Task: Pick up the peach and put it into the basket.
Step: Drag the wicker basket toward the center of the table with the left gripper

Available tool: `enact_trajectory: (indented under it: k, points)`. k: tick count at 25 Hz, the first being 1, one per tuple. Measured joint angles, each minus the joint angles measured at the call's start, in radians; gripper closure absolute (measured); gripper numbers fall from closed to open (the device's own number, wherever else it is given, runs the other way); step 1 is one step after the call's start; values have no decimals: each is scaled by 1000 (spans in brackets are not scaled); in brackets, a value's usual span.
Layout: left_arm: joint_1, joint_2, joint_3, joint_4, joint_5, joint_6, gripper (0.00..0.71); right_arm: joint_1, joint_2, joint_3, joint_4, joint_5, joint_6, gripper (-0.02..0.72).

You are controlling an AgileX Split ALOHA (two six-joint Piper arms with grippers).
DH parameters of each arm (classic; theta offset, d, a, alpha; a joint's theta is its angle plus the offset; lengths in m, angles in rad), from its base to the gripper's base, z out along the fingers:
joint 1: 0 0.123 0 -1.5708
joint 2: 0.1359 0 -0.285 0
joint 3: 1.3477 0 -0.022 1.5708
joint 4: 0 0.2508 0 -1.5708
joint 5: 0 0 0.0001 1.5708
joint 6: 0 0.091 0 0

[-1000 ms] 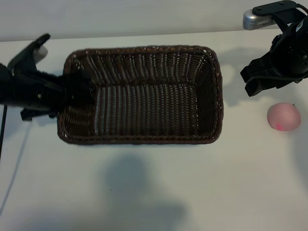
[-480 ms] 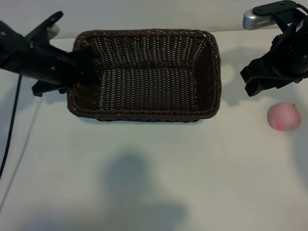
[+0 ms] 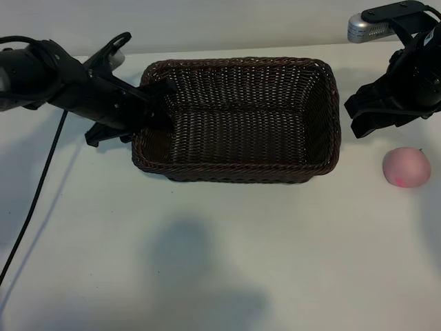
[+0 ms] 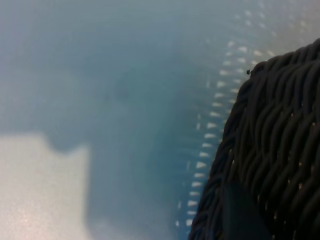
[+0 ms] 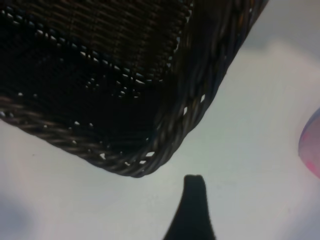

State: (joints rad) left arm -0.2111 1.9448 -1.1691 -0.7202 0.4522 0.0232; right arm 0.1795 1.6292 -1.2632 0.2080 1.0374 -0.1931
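Bright, even overhead light; soft shadows on the table; both wrist views blurred, perhaps defocused.

The basket has shifted toward the right side of the exterior view across the table, carried by the left claw, which is clamped on its left-hand rim. Its right end now sits much nearer the peach and the right claw. The left arm has reached farther in over the table, and its trailing cable has swung in with it.
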Motion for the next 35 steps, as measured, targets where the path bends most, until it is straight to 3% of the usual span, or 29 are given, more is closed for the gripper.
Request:
enact_trajectory:
  k: [27, 30, 35]
  points:
    - [-2, 37, -5, 2, 16, -42, 374, 0, 0, 0, 0, 4, 0, 108]
    - [-2, 37, -20, 10, 43, -43, 299, 0, 0, 0, 0, 4, 0, 108]
    - [-4, 26, -39, 18, 64, -45, 91, 0, 0, 0, 0, 6, 0, 108]
